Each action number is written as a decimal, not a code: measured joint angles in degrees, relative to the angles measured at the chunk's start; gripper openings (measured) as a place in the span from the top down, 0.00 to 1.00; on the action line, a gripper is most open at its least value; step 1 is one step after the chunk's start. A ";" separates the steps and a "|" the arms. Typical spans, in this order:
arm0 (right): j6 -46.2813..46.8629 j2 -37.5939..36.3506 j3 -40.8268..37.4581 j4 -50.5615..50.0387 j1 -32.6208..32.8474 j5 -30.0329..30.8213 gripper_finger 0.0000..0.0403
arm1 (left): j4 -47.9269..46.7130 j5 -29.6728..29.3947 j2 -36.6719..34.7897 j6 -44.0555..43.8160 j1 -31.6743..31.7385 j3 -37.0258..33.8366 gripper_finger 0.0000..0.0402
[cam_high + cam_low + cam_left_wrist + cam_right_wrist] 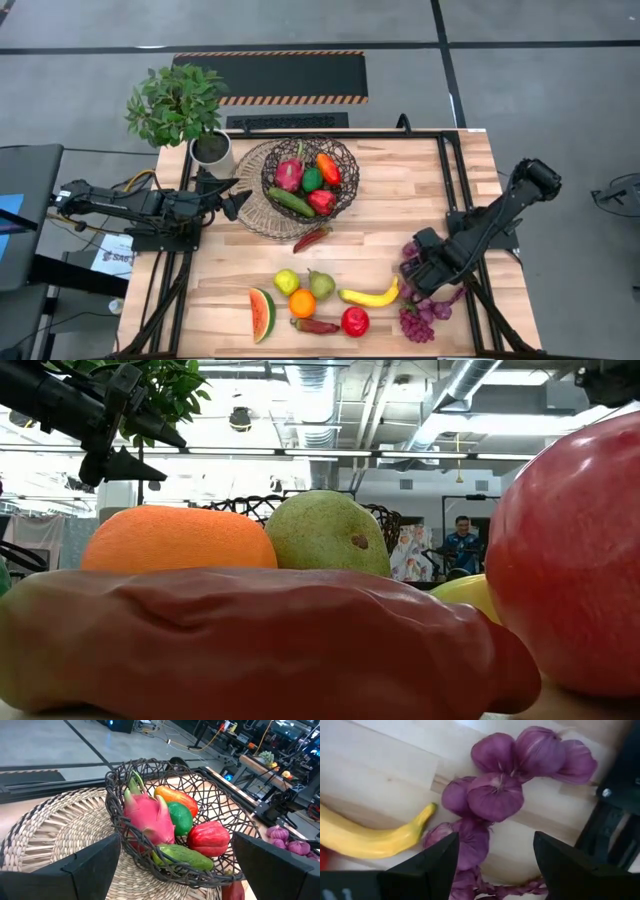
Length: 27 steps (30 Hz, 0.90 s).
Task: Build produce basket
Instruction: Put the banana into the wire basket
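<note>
The dark wire basket [310, 178] stands at the table's far middle, its base on a pale woven mat [255, 205]. In it lie a pink dragon fruit [147, 815], orange, green and red peppers [207, 839] and a cucumber [182, 856]. My left gripper [228, 195] hangs open, level, just left of the basket. My right gripper [425, 272] points down, open, above the purple garlic [495, 795] at the near right; its fingers stand on either side of the bunch's lower pieces, and no touch shows. A banana [365, 837] lies beside the garlic.
Near the front edge lie a watermelon slice [262, 313], a green fruit [287, 282], an orange [302, 303], a pear [321, 285], a red apple [355, 321] and a long red pepper [315, 325]. Another red pepper [312, 238] lies before the basket. A potted plant [180, 105] stands far left.
</note>
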 joint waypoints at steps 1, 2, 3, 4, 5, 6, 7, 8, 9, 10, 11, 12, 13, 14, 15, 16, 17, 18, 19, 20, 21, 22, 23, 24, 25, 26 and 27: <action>0.24 0.00 -0.01 0.31 0.32 0.26 0.31 | 0.00 0.00 0.02 0.11 0.00 0.00 0.08; -0.22 0.00 -0.01 0.87 0.60 1.31 0.31 | 0.01 0.00 0.02 0.14 -0.01 0.00 0.08; -1.99 0.00 -0.01 1.94 0.82 3.08 0.31 | 0.00 0.00 0.00 0.15 -0.01 0.00 0.08; -4.54 0.00 -0.01 3.61 1.15 5.12 0.31 | 0.00 0.00 0.02 0.15 -0.01 0.00 0.08; -7.14 0.00 -0.01 5.76 1.33 7.28 0.31 | 0.01 0.00 0.01 0.15 0.00 0.00 0.08; -10.23 0.00 -0.01 8.32 1.31 9.46 0.31 | 0.01 0.02 0.01 0.15 0.00 0.00 0.08; -13.66 0.00 0.00 11.52 1.16 11.44 0.31 | 0.02 0.11 0.01 0.15 0.00 0.00 0.08; -17.65 0.00 -0.01 15.00 0.87 12.94 0.31 | 0.02 0.21 0.01 0.15 -0.01 0.00 0.08; -22.16 0.00 0.01 18.76 0.48 13.82 0.31 | 0.01 0.30 0.02 0.14 -0.01 0.00 0.08; -26.68 0.05 0.01 22.50 0.01 14.40 0.31 | 0.02 0.37 0.00 0.10 0.00 0.00 0.08; -31.00 0.47 0.10 26.23 -0.47 14.75 0.31 | 0.02 0.38 0.02 0.10 -0.01 0.00 0.08; -35.33 1.24 0.19 29.46 -1.05 14.91 0.31 | 0.02 0.39 0.01 0.10 -0.01 0.00 0.08; -39.41 2.24 0.19 31.78 -1.49 14.86 0.31 | 0.02 0.38 0.02 0.10 0.00 0.00 0.08; -43.46 3.31 0.14 33.76 -1.75 14.65 0.31 | 0.02 0.39 0.02 0.09 -0.01 0.00 0.08; -46.88 4.45 0.12 35.23 -1.87 14.06 0.31 | 0.02 0.39 0.00 0.08 0.00 0.00 0.08; -49.64 5.59 0.12 36.38 -1.87 13.18 0.31 | 0.02 0.39 0.02 0.05 -0.02 0.00 0.08; -51.67 6.73 0.14 37.08 -1.85 11.99 0.31 | 0.02 0.42 0.02 -0.21 -0.01 0.00 0.08; -53.33 7.97 0.24 37.03 -1.79 10.75 0.31 | 0.00 0.42 0.02 -0.50 -0.02 0.00 0.08; -54.85 9.13 0.26 36.82 -1.77 9.83 0.31 | 0.02 0.44 0.02 -0.66 -0.02 0.00 0.08; -56.18 9.95 0.32 36.73 -1.69 9.28 0.31 | 0.02 0.46 0.02 -0.70 0.00 0.00 0.08; -57.50 10.79 0.54 36.89 -1.52 9.14 0.31 | 0.02 0.46 0.00 -0.73 0.00 0.00 0.08; -58.81 11.59 0.69 37.47 -1.24 9.11 0.31 | 0.02 0.46 0.02 -0.73 0.00 0.00 0.08; -60.17 12.38 0.74 37.85 -1.03 8.65 0.31 | 0.02 0.46 0.00 -0.73 -0.01 0.00 0.08; -61.32 13.17 0.72 37.96 -0.73 7.88 0.31 | 0.02 0.46 0.01 -0.73 0.00 0.00 0.08; -62.19 14.07 0.69 38.41 -0.45 6.87 0.31 | 0.02 0.46 0.00 -0.74 -0.01 0.00 0.08; -62.67 14.90 0.69 39.29 -0.27 5.90 0.31 | 0.02 0.46 0.00 -0.73 -0.02 0.00 0.08; -62.90 15.69 0.69 39.87 -0.08 5.48 0.31 | 0.02 0.46 0.02 -0.74 -0.01 0.00 0.08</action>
